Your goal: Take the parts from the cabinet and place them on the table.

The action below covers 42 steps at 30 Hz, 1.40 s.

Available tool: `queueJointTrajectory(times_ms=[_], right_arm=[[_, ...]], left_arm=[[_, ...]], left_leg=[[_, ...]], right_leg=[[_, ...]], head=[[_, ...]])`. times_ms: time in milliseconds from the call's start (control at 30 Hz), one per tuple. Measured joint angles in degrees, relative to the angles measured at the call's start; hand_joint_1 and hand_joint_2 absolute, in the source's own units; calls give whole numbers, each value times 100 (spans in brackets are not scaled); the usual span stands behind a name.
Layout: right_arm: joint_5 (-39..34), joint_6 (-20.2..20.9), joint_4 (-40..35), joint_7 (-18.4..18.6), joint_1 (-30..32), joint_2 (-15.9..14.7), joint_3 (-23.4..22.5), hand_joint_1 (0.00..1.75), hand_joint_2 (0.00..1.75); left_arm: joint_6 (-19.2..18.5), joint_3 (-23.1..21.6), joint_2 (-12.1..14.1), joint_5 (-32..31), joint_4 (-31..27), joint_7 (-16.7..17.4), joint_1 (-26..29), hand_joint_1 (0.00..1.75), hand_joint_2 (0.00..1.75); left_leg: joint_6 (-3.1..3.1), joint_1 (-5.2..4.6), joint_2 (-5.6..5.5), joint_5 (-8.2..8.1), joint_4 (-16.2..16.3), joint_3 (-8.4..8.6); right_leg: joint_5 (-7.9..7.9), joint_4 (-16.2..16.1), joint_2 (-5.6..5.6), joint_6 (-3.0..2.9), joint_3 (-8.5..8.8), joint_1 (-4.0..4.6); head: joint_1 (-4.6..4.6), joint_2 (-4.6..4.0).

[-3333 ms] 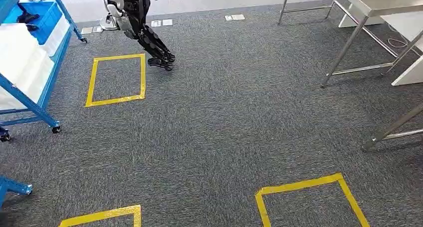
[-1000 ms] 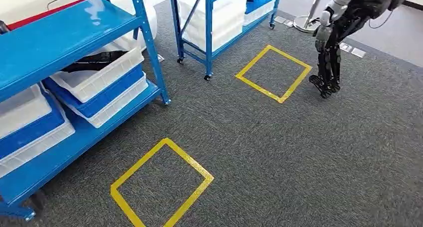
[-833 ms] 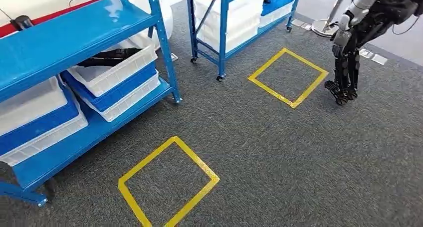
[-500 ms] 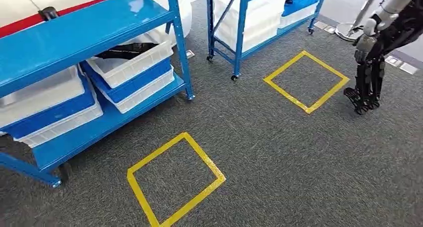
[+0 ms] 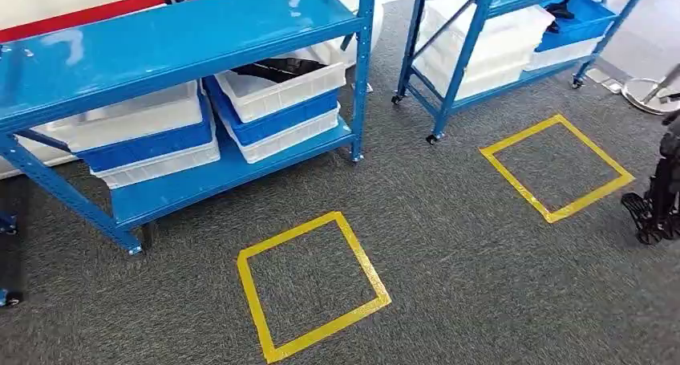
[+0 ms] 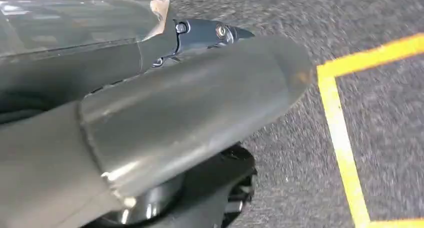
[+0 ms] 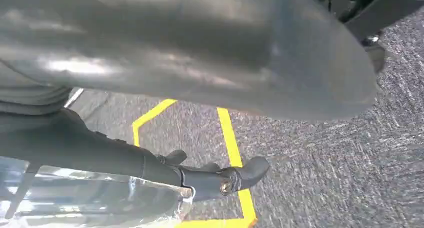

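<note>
Panning has swung the head view onto the blue cabinet [image 5: 192,36], now far left, its white bin [image 5: 281,88] holding dark parts [image 5: 277,68] too shadowed to make out; another robot [image 5: 657,196] is cut off at the right edge. Left wrist: left robot hand [image 6: 210,32], blurred, grip unreadable. Right wrist: right robot hand [image 7: 220,180] with fingers curled, holding nothing visible
</note>
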Motion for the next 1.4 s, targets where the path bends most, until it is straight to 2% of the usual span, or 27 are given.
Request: queueJointTrajectory(times_ms=[67,100,133,167,233,267,333,367,433,467,533,600,633,700,800,833,900,933,967,1000,1100,1133,1167,1233,1300,1333,1400], right_arm=[[13,-4,0,-11,-5,-7,0,0,0],[31,-15,0,-26,-3,-4,2,0,0],[41,-56,11,-76,-6,13,2,0,0],[46,-107,7,-118,-38,6,2,0,0],[81,-190,0,-190,-62,8,2,0,0],[105,-238,-2,-216,-60,11,2,0,0],[112,-284,-2,-253,-36,13,2,0,0],[118,-297,-2,-264,-23,13,2,0,0],[140,-313,-2,-273,8,9,2,0,0],[144,-315,-2,-277,9,6,0,0,0],[155,-315,-2,-286,-5,11,2,0,0],[168,-315,-2,-286,-22,22,2,0,0],[175,-315,-2,-286,-24,28,2,0,0],[184,-315,-2,-286,-32,28,2,0,0],[197,-315,-11,-286,-38,33,2,0,0],[199,-315,-11,-289,-39,30,2,0,0],[201,-315,-9,-288,-39,30,2,0,0],[203,-315,-9,-288,-37,30,2,0,0],[208,-315,-9,-288,-32,30,2,0,0],[210,-315,-9,-286,-27,30,2,0,0],[214,-315,-9,-286,-29,13,2,0,0],[214,-315,-9,-286,-33,15,2,0,0],[214,-315,-9,-286,-41,17,2,0,0],[214,-315,-9,-284,-42,9,0,0,0],[214,-315,-11,-284,-41,15,0,0,0],[214,-315,-11,-284,-38,17,0,0,0],[214,-315,-11,-284,-39,17,0,0,0]], left_arm=[[26,0,-13,18,0,-13,-2,0,0],[42,0,-11,37,0,-22,-2,0,0],[52,0,-13,48,0,-26,-1,0,0],[55,2,-20,57,0,-37,11,0,0],[70,7,-20,66,0,-44,27,0,0],[70,9,-17,68,0,-57,27,0,0],[68,11,-26,81,0,-74,17,0,0],[64,11,-26,94,0,-90,1,0,0],[48,9,-31,103,0,-129,-1,0,0],[42,11,-31,103,0,-135,3,0,0],[35,13,-31,109,0,-142,6,0,0],[35,13,-28,109,0,-162,4,0,0],[42,15,-26,109,0,-164,-8,0,0],[52,15,-31,116,0,-175,-6,0,0],[66,24,-53,125,0,-177,1,0,0],[72,31,-55,129,0,-181,0,0,0],[72,33,-59,129,0,-184,-9,0,0],[72,33,-59,129,0,-184,-8,0,0],[72,33,-59,129,0,-182,-5,0,0],[74,35,-61,129,0,-181,2,0,0],[98,42,-72,129,0,-179,0,0,0],[105,44,-72,129,0,-179,-1,0,0],[105,44,-72,129,0,-177,-2,0,0],[111,48,-74,127,0,-175,-5,0,0],[116,52,-72,125,-2,-173,-6,0,0],[116,52,-74,122,-2,-173,-7,0,0],[116,55,-76,116,-2,-173,-7,0,0]], left_leg=[[-55,37,-185,-20,50,1],[-109,38,-239,-44,96,-30],[-158,-6,-279,-83,157,-41],[-184,-12,-294,-73,137,-58],[-209,13,-320,-59,114,-75],[-233,51,-331,-66,150,-91],[-285,23,144,-380,569,-269],[-307,34,265,-628,1028,-486],[-326,45,347,-945,1864,-905],[-320,47,361,-901,1947,-953],[-278,45,365,-511,1375,-670],[-172,24,398,-96,324,-106],[-174,-16,421,-190,196,-59],[-156,-37,407,-188,198,-81],[-59,-7,379,-124,24,65],[-15,-2,368,-124,-6,96],[19,-5,365,-137,-5,114],[25,-8,349,-152,-2,120],[23,-9,330,-166,0,134],[15,-8,315,-188,1,159],[-50,1,267,-281,9,282],[-99,-57,263,-337,46,289],[-123,-60,255,-387,45,302],[-167,-34,264,-391,19,320],[-234,3,272,-440,55,321],[-273,4,300,-575,294,228],[-332,27,327,-975,1159,-233]], right_leg=[[477,-1001,141,171,425,-81],[567,-1349,402,211,557,-137],[580,-1375,354,108,512,-79],[581,-1344,337,26,504,-71],[601,-1339,301,-54,547,-55],[634,-1366,250,-113,557,-108],[645,-1365,185,-185,568,-74],[634,-1365,133,-201,564,-57],[618,-1363,33,-222,552,-35],[614,-1363,7,-229,554,-30],[601,-1363,-17,-240,572,-24],[583,-1367,-24,-226,598,-25],[563,-1353,-27,-194,591,30],[550,-1372,-35,-150,574,15],[505,-1332,-60,-56,610,13],[371,-1096,-45,-81,516,32],[-4,-184,-18,-131,3,22],[-120,261,-4,-113,-264,22],[-100,418,-2,-75,-396,18],[25,292,-3,-15,-385,14],[744,-1163,-3,153,217,-25],[813,-1371,-6,115,281,-2],[833,-1382,-3,20,323,-24],[821,-1374,-2,-75,314,26],[833,-1406,1,-153,347,-74],[808,-1406,-1,-217,372,-60],[768,-1406,-10,-274,410,-51]], head=[[0,0],[27,0],[73,0],[50,0],[17,0],[15,0],[-26,0],[-24,0],[-24,0],[-24,0],[-26,0],[-26,0],[-24,0],[-24,0],[-19,0],[-2,0],[9,0],[7,0],[13,0],[7,0],[24,0],[42,0],[40,0],[29,0],[24,0],[11,0],[-9,0]])
